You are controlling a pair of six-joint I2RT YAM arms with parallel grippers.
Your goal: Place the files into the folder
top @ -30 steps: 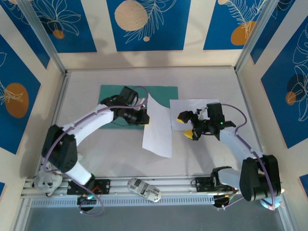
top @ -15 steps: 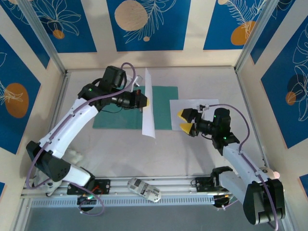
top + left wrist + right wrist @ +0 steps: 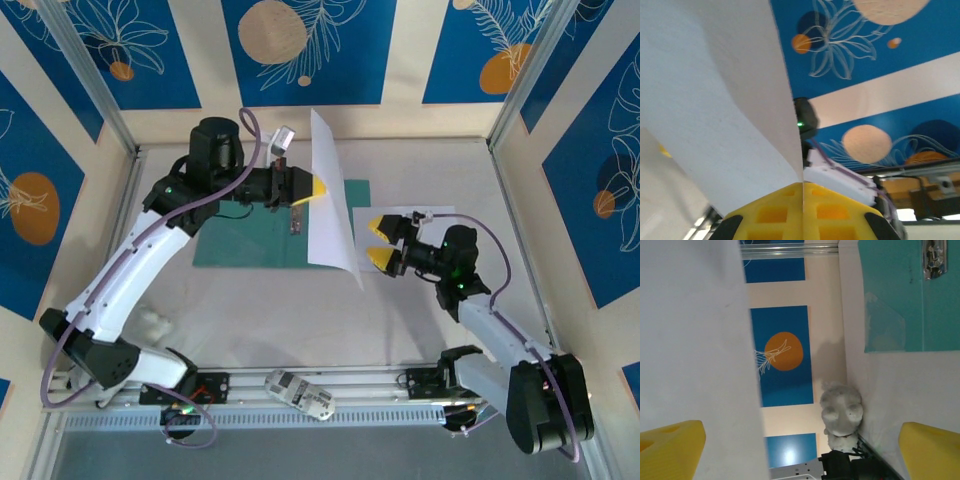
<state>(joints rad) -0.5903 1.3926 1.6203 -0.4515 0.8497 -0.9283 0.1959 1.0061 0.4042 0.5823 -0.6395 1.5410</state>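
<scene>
Once lifted by a single edge, too limp to stay flat. Hence a white paper sheet (image 3: 332, 215) held almost upright, pinched between the closed fingers of the left gripper (image 3: 312, 188), above the right cover of the teal folder (image 3: 240, 245). From the left wrist, yellow pads (image 3: 775, 215) pressed together on that sheet (image 3: 715, 100). Probably a carrying posture, meant to offer the page's free edge to the right gripper.

Folder spread open and flat, with the metal clip (image 3: 293, 222) along the spine, likely so as to take paper with no cover to lift.

Right gripper (image 3: 383, 243) spread wide, gripping nothing, poised over the second sheet (image 3: 425, 214), seemingly ready to take the held sheet.

By count: two sheets, one aloft and one flat right of the folder. One folder, one clip, two grippers.
</scene>
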